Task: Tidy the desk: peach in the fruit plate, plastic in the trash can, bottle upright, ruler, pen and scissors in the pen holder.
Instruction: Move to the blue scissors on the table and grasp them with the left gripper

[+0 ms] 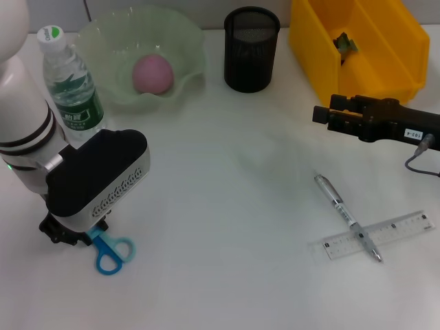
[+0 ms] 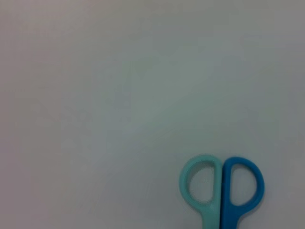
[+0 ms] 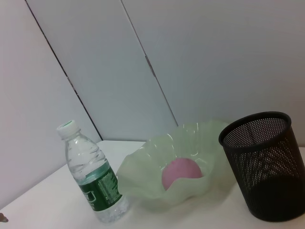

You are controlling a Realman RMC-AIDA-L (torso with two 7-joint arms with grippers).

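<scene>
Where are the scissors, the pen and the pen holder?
scissors (image 1: 110, 253): head view, on the blue handle loops beside the left gripper.
pen (image 1: 342, 209): head view, mid-barrel, above where it crosses the ruler.
pen holder (image 1: 251, 58): head view, on its black mesh wall.

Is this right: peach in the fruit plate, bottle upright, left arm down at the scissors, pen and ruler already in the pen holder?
Not the last part. The head view shows the pen and ruler lying crossed on the desk, not in the pen holder. The rest holds: peach in the fruit plate, bottle upright, left gripper down at the scissors.
</scene>
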